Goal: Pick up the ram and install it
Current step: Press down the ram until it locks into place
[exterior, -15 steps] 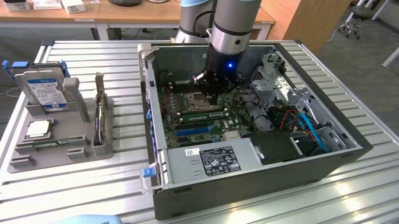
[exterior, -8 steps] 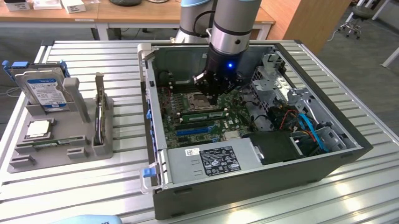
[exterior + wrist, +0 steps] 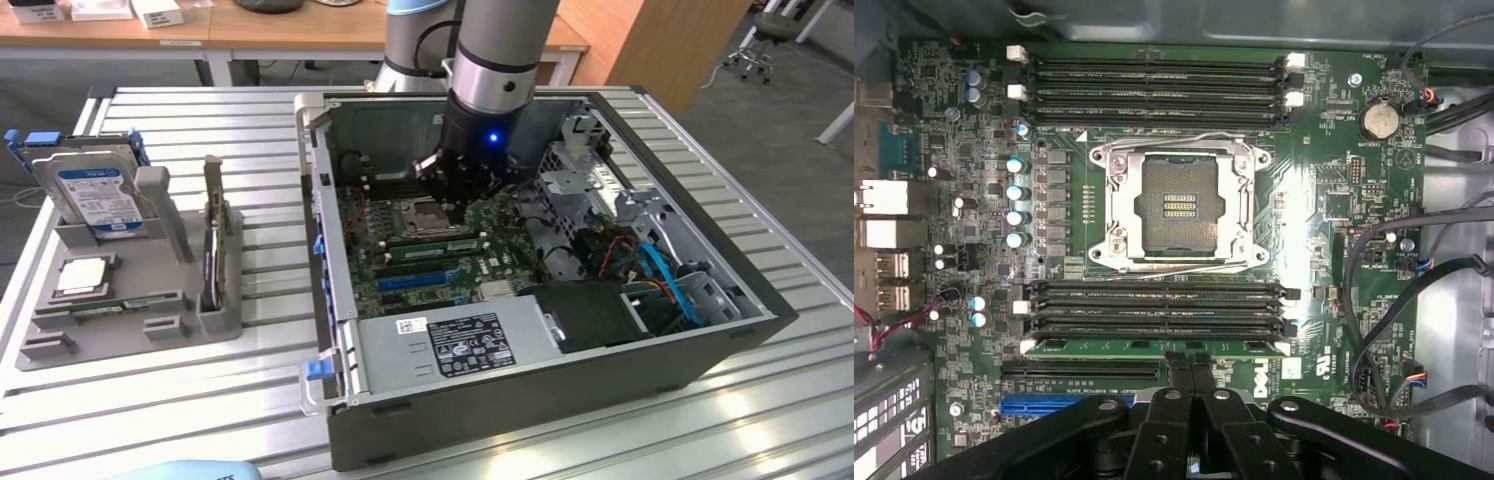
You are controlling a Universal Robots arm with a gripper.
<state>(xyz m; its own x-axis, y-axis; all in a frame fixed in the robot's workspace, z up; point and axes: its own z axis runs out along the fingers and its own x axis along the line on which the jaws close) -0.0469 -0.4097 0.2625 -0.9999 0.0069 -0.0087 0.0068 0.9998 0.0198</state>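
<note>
The ram (image 3: 1154, 348) is a thin green stick seen edge-on. It stands in the slot nearest my gripper, in the lower bank of memory slots on the motherboard (image 3: 1324, 200). My gripper (image 3: 1191, 368) is shut, its two black fingertips pressed together right at the ram's upper edge. Whether they touch it I cannot tell. In the exterior view the gripper (image 3: 458, 212) reaches down into the open computer case (image 3: 534, 400), beside the empty processor socket (image 3: 430, 213). The ram (image 3: 430, 244) shows just in front of the socket.
On the exterior view's left a grey tray (image 3: 127, 330) holds a blue-labelled hard drive (image 3: 100, 195) and a square silver processor chip (image 3: 83, 275). Inside the case are a power supply (image 3: 454, 345), drive cages (image 3: 587, 175) and blue cables (image 3: 667, 275).
</note>
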